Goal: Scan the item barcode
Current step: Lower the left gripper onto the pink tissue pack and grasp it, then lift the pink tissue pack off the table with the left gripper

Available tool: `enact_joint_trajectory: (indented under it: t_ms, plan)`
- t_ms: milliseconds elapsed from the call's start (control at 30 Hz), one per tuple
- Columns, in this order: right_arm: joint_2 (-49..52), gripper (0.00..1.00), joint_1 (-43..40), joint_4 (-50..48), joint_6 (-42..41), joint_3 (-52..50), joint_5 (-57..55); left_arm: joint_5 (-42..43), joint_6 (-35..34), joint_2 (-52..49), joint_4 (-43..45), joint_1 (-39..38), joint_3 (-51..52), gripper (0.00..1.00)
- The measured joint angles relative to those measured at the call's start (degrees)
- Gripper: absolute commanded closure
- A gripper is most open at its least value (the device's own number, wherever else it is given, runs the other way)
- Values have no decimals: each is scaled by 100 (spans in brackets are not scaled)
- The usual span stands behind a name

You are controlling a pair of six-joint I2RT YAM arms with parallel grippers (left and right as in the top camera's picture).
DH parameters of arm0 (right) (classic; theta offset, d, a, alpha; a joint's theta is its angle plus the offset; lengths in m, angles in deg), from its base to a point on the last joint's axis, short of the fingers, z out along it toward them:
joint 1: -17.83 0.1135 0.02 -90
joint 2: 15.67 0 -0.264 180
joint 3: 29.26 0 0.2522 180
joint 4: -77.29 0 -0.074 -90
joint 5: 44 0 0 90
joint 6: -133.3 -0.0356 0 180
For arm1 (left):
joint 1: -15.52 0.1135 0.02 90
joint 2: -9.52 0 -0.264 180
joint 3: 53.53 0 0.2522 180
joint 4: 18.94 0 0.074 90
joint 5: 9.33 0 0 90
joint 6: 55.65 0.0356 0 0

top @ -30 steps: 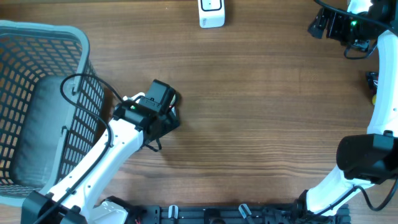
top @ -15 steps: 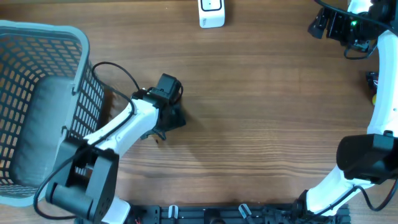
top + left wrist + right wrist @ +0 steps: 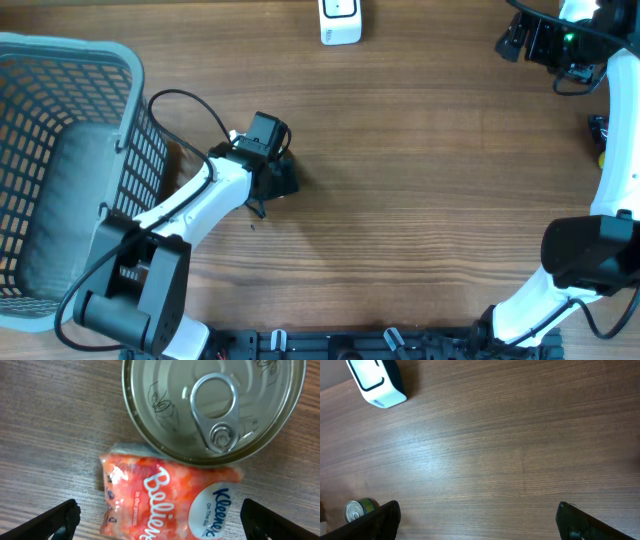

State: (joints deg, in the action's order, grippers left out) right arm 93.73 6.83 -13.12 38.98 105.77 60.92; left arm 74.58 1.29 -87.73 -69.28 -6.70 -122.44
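Observation:
In the left wrist view an orange Kleenex tissue pack (image 3: pixel 170 497) lies flat on the wood. A round tin can (image 3: pixel 212 407) with a pull-tab lid stands touching its far edge. My left gripper (image 3: pixel 162 520) hangs open over the pack, one dark finger (image 3: pixel 62 519) on each side, touching nothing. In the overhead view the left gripper (image 3: pixel 268 160) hides both items. The white barcode scanner (image 3: pixel 340 22) stands at the table's far edge. My right gripper (image 3: pixel 525 38) is open at the far right, high over bare wood, its fingers (image 3: pixel 380 517) wide apart. The scanner (image 3: pixel 375 382) and the can (image 3: pixel 357 510) also show there.
A grey plastic basket (image 3: pixel 70 48) with a grey pad (image 3: pixel 60 220) inside takes up the left side, close to my left arm. A black cable (image 3: pixel 190 105) loops from the arm beside the basket's rim.
My left arm has swung, its elbow moving to the right, and the gripper has shifted slightly toward the far side. The right arm has stayed still.

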Motion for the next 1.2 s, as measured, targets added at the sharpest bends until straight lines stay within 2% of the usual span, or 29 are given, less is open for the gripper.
enact_joint_trajectory:
  t_ms: [367,667,967,1200]
  plan:
    - [0,0,0,0,-22,0,0,-140,199,-452,522,0,-35,1]
    - [0,0,0,-2,-22,0,0,-236,251,-492,538,20,-63,29]
    - [0,0,0,-4,-22,0,0,-138,142,-472,330,22,-85,34]
    - [0,0,0,-9,-22,0,0,66,-330,-186,-291,22,-35,38]
